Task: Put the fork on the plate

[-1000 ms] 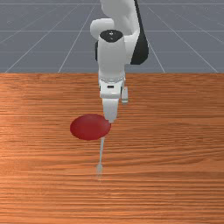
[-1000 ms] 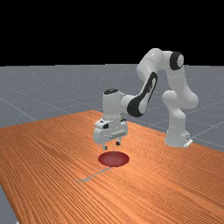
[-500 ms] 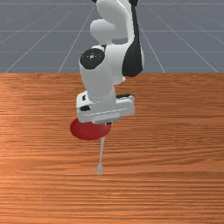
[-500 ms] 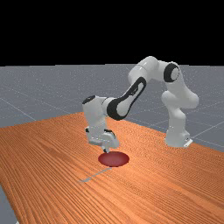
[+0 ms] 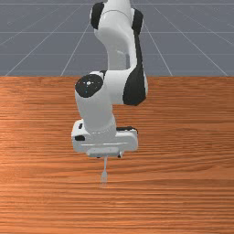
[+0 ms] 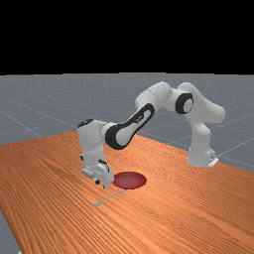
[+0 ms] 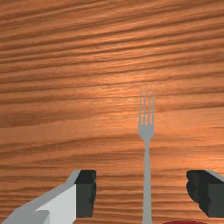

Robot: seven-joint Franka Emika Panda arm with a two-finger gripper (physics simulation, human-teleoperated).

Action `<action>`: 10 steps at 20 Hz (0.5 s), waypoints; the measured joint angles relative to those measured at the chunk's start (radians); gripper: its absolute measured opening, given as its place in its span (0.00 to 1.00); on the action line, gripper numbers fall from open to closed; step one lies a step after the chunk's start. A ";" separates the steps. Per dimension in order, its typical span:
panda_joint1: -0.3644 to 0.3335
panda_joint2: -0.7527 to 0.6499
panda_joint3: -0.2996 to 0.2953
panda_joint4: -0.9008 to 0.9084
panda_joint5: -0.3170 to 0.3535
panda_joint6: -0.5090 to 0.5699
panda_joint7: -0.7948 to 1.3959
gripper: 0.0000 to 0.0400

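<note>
The gripper [image 6: 101,185] has its 2 jaws wide apart, holding nothing, above the 4-tined fork [image 7: 146,133]; near them lies the red plate [image 6: 131,180].

**Simulated Robot Lab**

The place is a computer-rendered test space, closest in kind to a robotics lab. In the far view, a flat black backdrop [image 6: 124,34] spans the top of the frame, meeting a grey, gridded floor [image 6: 39,99] at a straight horizon. The orange-brown wood table [image 6: 163,218] spreads across the lower frame. A white and grey robot arm [image 6: 201,146] rises at the right, its base by the table's edge.
</note>
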 joint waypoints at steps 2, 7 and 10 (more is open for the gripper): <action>-0.018 0.121 0.002 0.153 -0.003 -0.011 0.018 0.55; -0.030 0.351 -0.022 0.417 -0.045 -0.032 0.067 0.11; -0.038 0.395 -0.029 0.503 -0.075 -0.054 0.084 0.73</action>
